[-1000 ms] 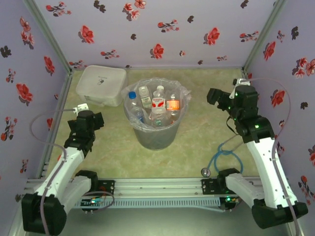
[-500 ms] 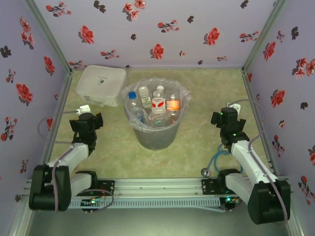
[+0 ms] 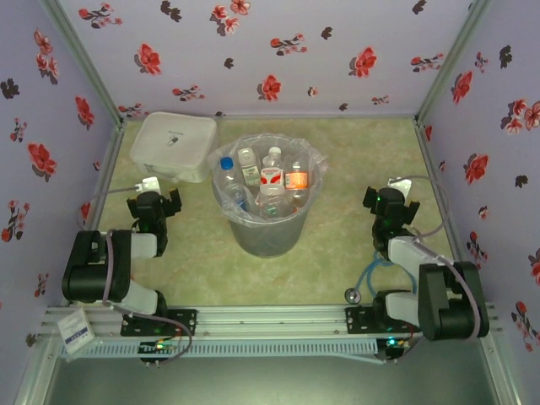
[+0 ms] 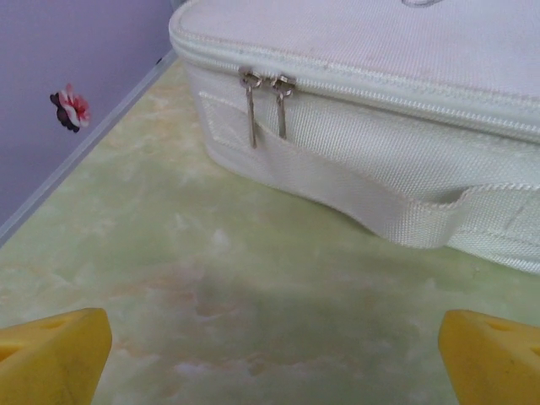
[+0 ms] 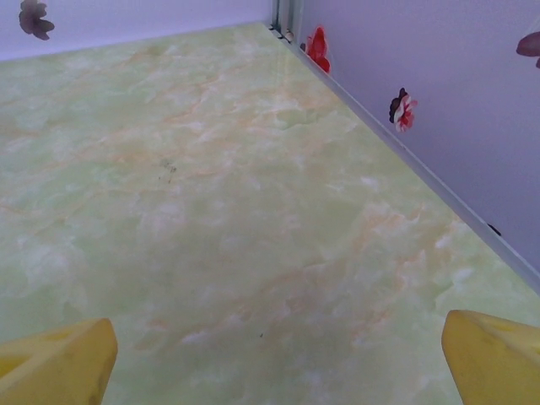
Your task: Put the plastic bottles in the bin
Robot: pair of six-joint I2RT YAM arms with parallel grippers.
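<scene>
Both arms have folded back towards their bases within the last second; the left pincer (image 3: 153, 205) rests spread wide and empty before the white zipped case (image 3: 175, 145); the right pincer (image 3: 390, 202), equally agape, faces bare table (image 3: 337, 160); the plastic bottles (image 3: 268, 181) sit inside the bin (image 3: 263, 240); I'd judge the job finished.

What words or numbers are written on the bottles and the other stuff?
No text here can be read.
Labels on the plastic bottles in the bin: too small and blurred to read.
Dark mark on the white case: too small to read.
Near-left white tag: blurred.
</scene>
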